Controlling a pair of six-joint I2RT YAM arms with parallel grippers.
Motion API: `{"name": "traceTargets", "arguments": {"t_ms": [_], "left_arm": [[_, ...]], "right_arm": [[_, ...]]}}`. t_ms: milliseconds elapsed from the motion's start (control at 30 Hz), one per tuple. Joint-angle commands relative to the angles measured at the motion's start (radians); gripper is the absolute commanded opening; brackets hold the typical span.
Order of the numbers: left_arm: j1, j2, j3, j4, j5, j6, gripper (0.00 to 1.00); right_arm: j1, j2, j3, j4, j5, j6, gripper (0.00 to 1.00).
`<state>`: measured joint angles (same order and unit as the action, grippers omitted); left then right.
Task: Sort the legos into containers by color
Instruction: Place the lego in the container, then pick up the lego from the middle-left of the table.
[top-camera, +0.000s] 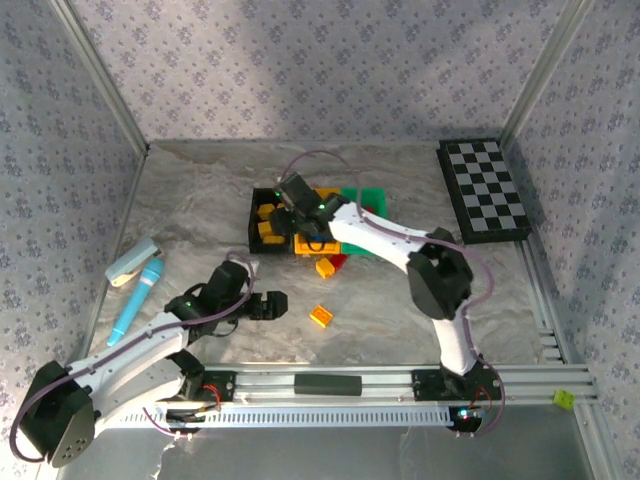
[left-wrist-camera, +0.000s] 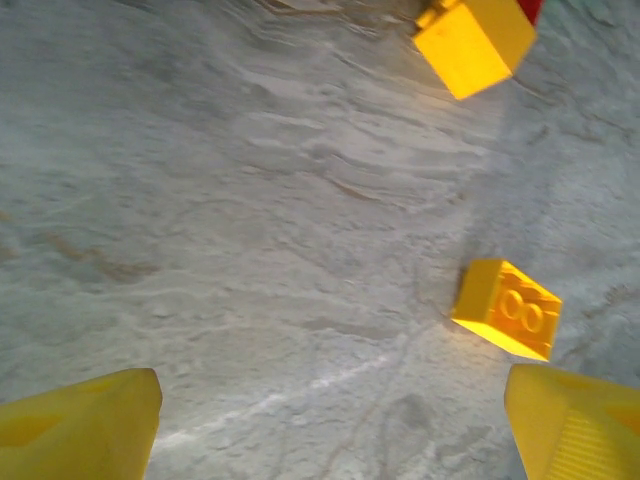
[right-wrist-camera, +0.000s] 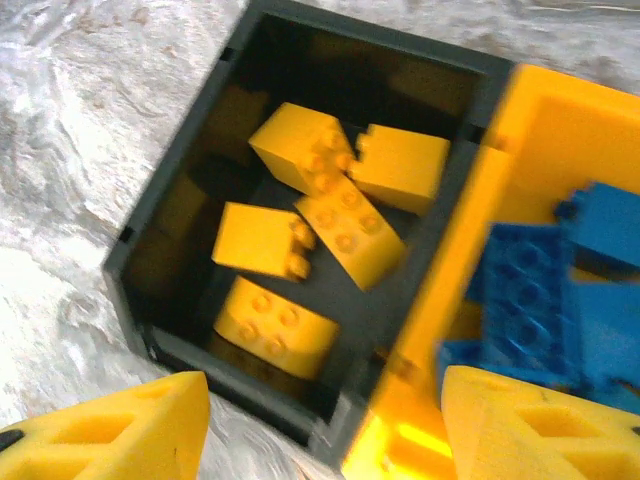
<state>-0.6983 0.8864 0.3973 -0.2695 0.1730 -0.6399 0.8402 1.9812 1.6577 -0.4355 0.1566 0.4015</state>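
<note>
My right gripper (right-wrist-camera: 325, 425) hangs open and empty over the seam between the black bin (right-wrist-camera: 240, 385) and the yellow bin (right-wrist-camera: 450, 270). Several yellow legos (right-wrist-camera: 350, 225) lie in the black bin, and blue legos (right-wrist-camera: 530, 290) in the yellow one. In the top view this gripper (top-camera: 287, 222) covers part of both bins, with the green bin (top-camera: 370, 197) to their right. My left gripper (left-wrist-camera: 335, 420) is open low over bare table, a yellow lego (left-wrist-camera: 505, 310) just ahead of its right finger. Farther on lie another yellow lego (left-wrist-camera: 475, 40) and a red one (top-camera: 340, 262).
A black-and-white chequered board (top-camera: 485, 190) lies at the back right. A blue pen-like object (top-camera: 137, 300) and a white-and-blue object (top-camera: 133, 262) lie at the left. Patterned walls close in the table on three sides.
</note>
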Motion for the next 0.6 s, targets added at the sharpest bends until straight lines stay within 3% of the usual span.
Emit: {"name": "traceTargets", "arguments": {"t_ms": [0,200,333,567], "left_arm": [[-0.047,0.035,0.016,0.059,0.072,0.048,0.88],[-0.15,0.189,0.103,0.062,0.083,0.106,0.88],[-0.25,0.3,0.169,0.062,-0.014,0.095,0.87],[-0.349,0.478,0.291,0.023,-0.078,0.122,0.87]], "right_arm": [[-0.015,-0.141,-0.173,0.086,0.088,-0.004,0.64],[-0.075,-0.303,-0.433,0.124,0.116,0.036,0.65],[-0.107,-0.396,-0.604,0.158,0.132,0.068,0.65],[-0.147,-0.487,-0.745,0.186,0.139,0.109,0.65]]}}
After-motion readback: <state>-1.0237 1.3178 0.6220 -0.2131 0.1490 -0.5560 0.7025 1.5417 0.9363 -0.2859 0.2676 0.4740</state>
